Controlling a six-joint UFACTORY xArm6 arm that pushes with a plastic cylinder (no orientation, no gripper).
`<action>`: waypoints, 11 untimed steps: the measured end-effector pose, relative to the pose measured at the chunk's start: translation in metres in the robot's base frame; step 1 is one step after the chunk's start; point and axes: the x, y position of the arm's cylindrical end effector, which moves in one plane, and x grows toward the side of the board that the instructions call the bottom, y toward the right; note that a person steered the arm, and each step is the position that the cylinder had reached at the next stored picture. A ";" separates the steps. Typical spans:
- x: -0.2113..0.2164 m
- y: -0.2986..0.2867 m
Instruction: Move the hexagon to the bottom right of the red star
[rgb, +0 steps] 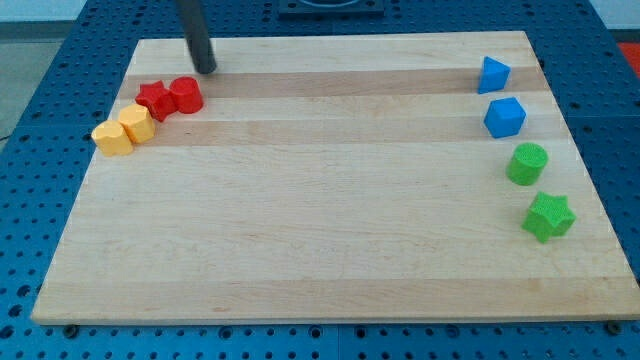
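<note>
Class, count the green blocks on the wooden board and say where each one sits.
2. The green cylinder sits near the view's right edge, below the blue blocks; the green star lies just below it. Nothing appears hidden.

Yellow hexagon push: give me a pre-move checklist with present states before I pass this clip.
1. My tip in view: ok, just beyond the red cylinder block.
2. Yellow hexagon block identified: ok, beside the yellow block, whose shape is unclear.
3. Hexagon already at the bottom right of the red star block: not ok, it sits at its lower left, touching.
4. Tip behind the hexagon for a push: not ok.
5. Blue and green blocks far from the path: ok.
</note>
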 end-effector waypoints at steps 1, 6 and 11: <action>0.052 -0.014; 0.056 -0.099; 0.213 -0.100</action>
